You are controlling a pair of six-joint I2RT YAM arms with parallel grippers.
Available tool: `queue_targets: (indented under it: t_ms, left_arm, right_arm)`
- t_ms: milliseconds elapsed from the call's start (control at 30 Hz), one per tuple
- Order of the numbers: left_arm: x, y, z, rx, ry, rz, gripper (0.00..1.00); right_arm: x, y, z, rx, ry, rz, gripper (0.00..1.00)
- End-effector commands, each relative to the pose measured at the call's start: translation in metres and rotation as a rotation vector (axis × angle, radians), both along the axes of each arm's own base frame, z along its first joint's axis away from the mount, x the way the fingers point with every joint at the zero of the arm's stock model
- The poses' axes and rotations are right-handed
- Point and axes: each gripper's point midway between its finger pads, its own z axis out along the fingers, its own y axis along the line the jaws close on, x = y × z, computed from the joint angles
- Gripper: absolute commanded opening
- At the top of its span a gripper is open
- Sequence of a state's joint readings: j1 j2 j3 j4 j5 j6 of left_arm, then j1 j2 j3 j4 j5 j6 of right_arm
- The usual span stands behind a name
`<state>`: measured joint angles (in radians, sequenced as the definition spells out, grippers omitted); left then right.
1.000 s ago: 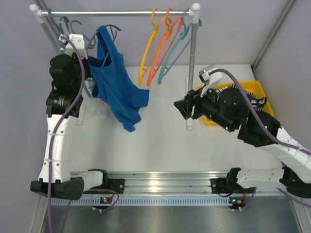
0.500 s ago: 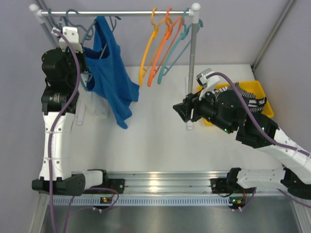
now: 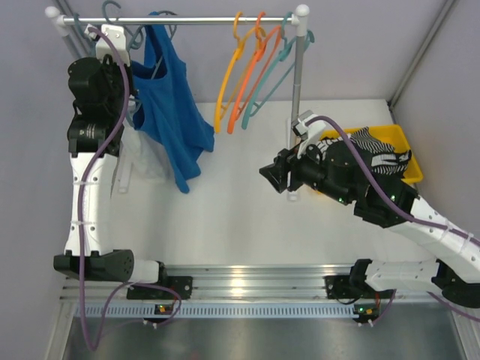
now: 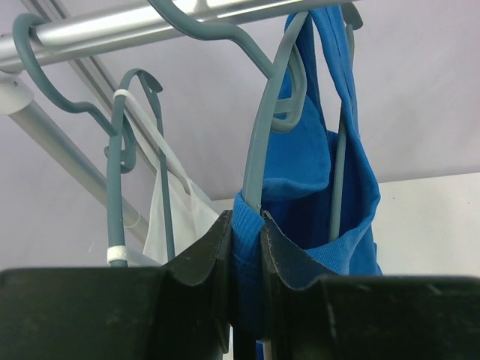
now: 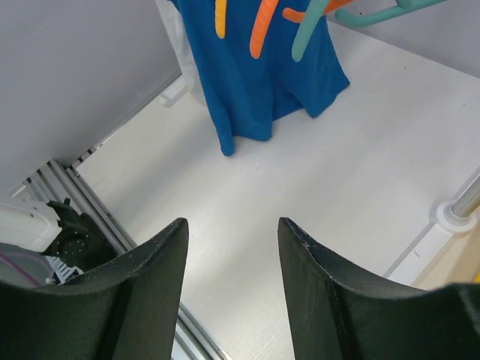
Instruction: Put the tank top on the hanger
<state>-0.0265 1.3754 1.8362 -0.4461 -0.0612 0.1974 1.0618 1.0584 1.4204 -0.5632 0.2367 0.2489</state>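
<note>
White table (image 3: 247, 225), left gripper (image 4: 245, 229) pinching tank top (image 4: 309, 166) w/ hanger (image 4: 256, 150)

Tank top (image 4: 309, 161) and hanger (image 4: 259, 154) between close-set jaws

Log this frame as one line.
left gripper: shut on hanger and tank top | tank top: hanging on hanger | hanger: hook up at rail | right gripper: open, empty, above table

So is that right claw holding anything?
No, the right gripper stands open, with only the white table showing in its gap.
</note>
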Motion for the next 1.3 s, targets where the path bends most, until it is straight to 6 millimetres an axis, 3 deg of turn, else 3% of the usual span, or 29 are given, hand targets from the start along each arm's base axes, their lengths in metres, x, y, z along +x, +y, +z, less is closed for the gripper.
queue_targets:
  t_ms: [0, 233, 600, 767, 1033, 1133, 1200, 1267]
  left_arm:
    - [-0.009, 0.01, 0.063, 0.024, -0.181, 0.042, 0.0]
    - [0.008, 0.016, 0.041, 0.04, -0.12, 0.073, 0.0]
    - [0.018, 0.024, 0.005, 0.049, -0.028, 0.105, 0.0]
    - [0.017, 0.024, -0.007, 0.042, 0.005, 0.104, 0.0]
    - [0.007, 0.032, -0.011, 0.039, 0.014, 0.15, 0.0]
    - [0.004, 0.033, -0.012, 0.04, 0.025, 0.157, 0.04]
    - [0.002, 0.034, -0.011, 0.036, 0.021, 0.165, 0.15]
    - [-0.003, 0.034, -0.006, 0.032, 0.006, 0.165, 0.18]
  right_arm:
    - [0.005, 0.008, 0.003, 0.008, -0.024, 0.027, 0.51]
    - [0.008, 0.014, -0.001, -0.007, -0.02, 0.047, 0.51]
    - [0.013, 0.021, -0.01, -0.024, 0.001, 0.063, 0.51]
    - [0.014, 0.026, -0.012, -0.03, 0.011, 0.07, 0.51]
    - [0.015, 0.029, -0.015, -0.037, 0.026, 0.073, 0.51]
    - [0.015, 0.031, -0.015, -0.032, 0.033, 0.076, 0.5]
    - [0.015, 0.031, -0.015, -0.03, 0.035, 0.074, 0.5]
    - [0.015, 0.031, -0.016, -0.029, 0.04, 0.074, 0.51]
